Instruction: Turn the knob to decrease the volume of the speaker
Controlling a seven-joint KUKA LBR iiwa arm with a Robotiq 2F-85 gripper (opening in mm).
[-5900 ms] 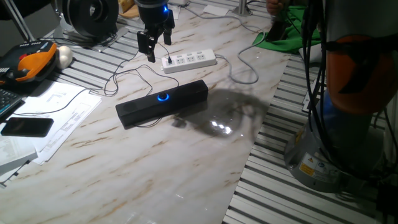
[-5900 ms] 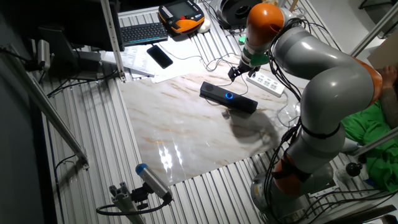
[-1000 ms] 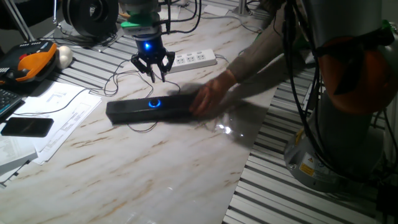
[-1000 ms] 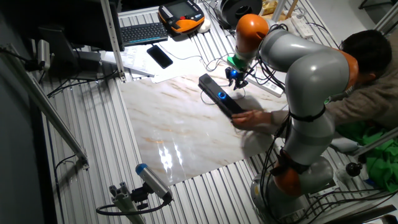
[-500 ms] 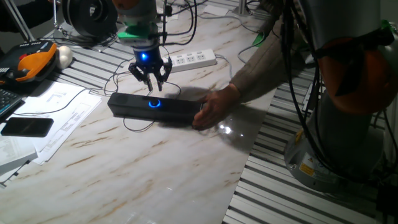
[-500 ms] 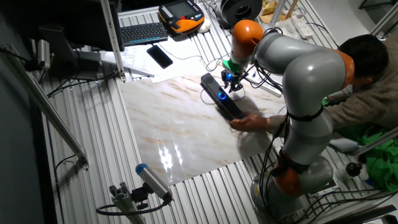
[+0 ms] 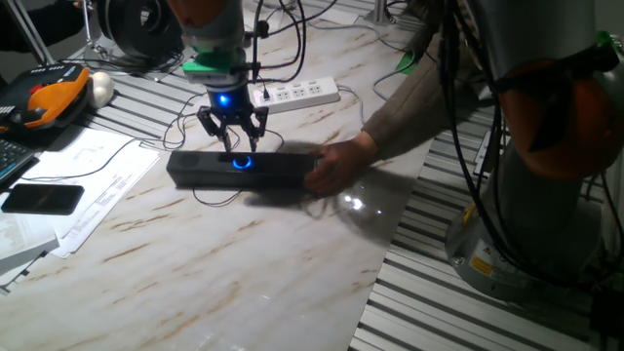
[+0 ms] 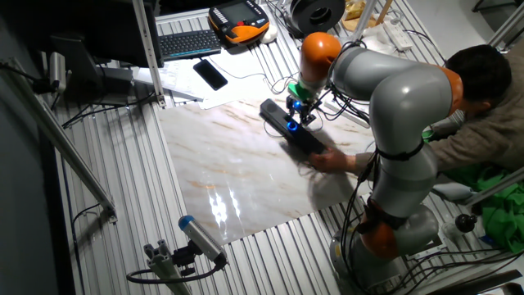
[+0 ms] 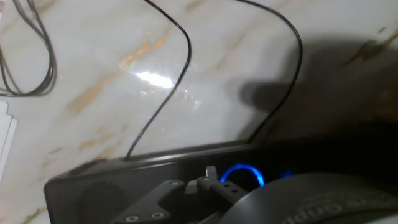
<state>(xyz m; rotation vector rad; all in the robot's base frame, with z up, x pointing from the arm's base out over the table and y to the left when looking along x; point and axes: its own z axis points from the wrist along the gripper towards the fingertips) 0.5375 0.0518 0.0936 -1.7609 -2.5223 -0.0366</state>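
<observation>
Papers (image 7: 73,200) and a black phone (image 7: 41,199) sit at the far left edge of the marble tabletop (image 7: 224,263), with an orange-and-black pendant (image 7: 44,100) further back. Moving right, the speaker (image 7: 244,170) lies lengthwise on the marble, near its back half; thin black cables (image 7: 185,127) loop behind it. Knob (image 7: 240,162) at the middle of the speaker's top, ringed in blue glow. Gripper (image 7: 232,136) hangs directly above the knob, pointing down, fingers spread a moderate way apart and straddling the glow; cannot tell from this view whether the tips touch the dial. From the other fixed view the gripper (image 8: 295,115) sits over the speaker (image 8: 293,133), which runs diagonally across the marble. Hand view: speaker (image 9: 155,180) fills the bottom of frame, blue ring of the knob (image 9: 244,175) just beyond one fingertip (image 9: 208,174); contact not clear. White power strip (image 7: 297,94) lies behind the speaker, apart from it. Further right, a person's hand (image 7: 336,166) rests on the right end of the speaker, sleeve reaching in from the upper right. Arm base (image 7: 546,146) stands at the far right, off the marble
</observation>
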